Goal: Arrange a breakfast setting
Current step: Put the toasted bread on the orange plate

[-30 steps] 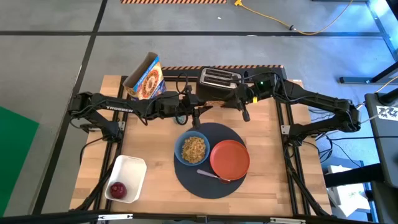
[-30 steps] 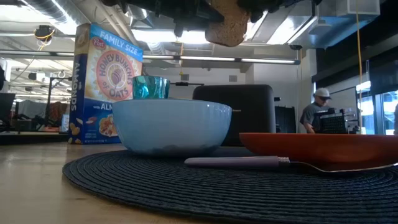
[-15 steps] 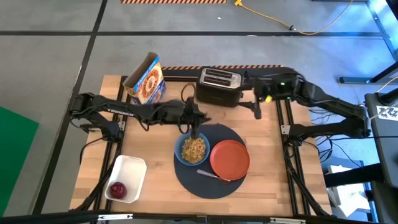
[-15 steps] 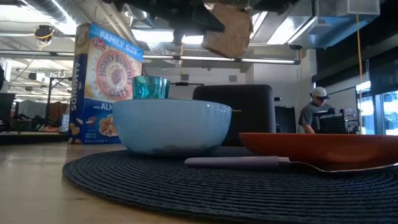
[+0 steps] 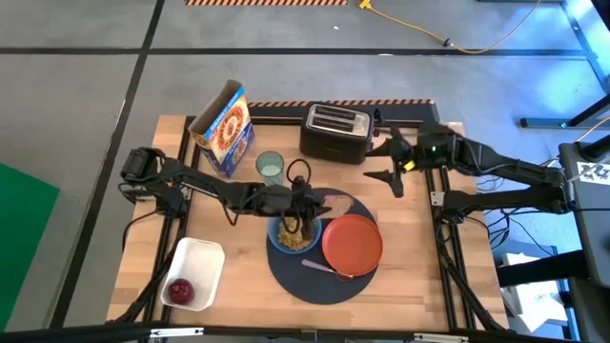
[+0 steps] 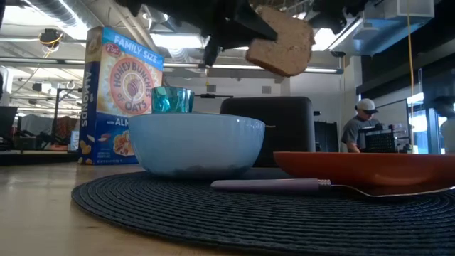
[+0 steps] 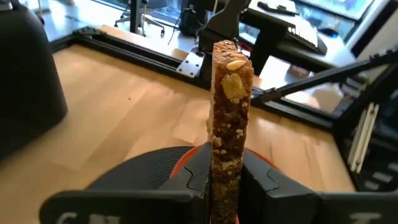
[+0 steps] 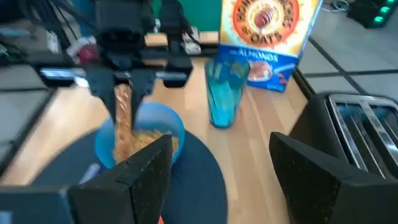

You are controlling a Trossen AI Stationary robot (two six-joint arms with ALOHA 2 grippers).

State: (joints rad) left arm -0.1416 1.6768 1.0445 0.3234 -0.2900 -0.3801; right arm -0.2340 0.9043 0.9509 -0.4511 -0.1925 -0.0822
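Overhead, seeded rectangular toast slice (image 7: 226,118), gripper-clamped

The orange-red plate (image 6: 370,169) is cut off by the low view's right edge.

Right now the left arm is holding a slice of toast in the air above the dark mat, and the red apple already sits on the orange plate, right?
Not quite: in the high view the red apple lies in the white tub; the orange plate is bare. The left gripper does hold the toast slice above the dark mat.

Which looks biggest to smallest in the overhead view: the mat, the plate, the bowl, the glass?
1. Mat, clearly largest.
2. Plate.
3. Bowl, slightly smaller than the plate, though partly hidden by the left gripper.
4. Glass, smallest.
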